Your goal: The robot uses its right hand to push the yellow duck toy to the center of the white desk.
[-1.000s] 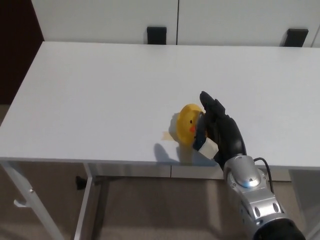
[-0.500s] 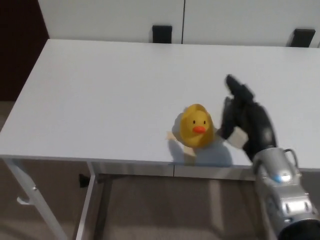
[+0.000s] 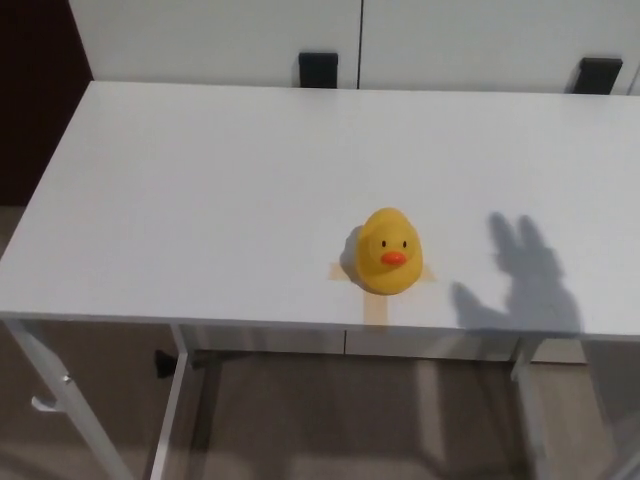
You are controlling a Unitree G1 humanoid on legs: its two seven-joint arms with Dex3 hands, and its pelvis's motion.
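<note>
No robot hand is in view, left or right, so whether either is released or clenched cannot be told. Only a hand-shaped shadow (image 3: 520, 290) is cast on the desk (image 3: 200, 180) at about 3 o'clock of the duck, finger shapes spread; the right robot hand is judged to be above, out of frame.

The yellow duck toy (image 3: 389, 251) sits upright near the desk's front edge, at roughly 5 o'clock of the desk's middle, beak toward the camera. It rests on a cross of tan tape (image 3: 372, 290), part of which is covered by the body.

Step judged: push already done; the duck is on the tape cross that marks the goal. No further push is needed; a high touch on the rounded head is likely to tip or spin it.

Duck: smooth, glossy, rounded, looks like soft rubber or vinyl, orange beak, black dot eyes. Desk: flat matte white top, thin white metal legs; likely low friction. Two black brackets (image 3: 317, 69) are seen at the far edge.
</note>
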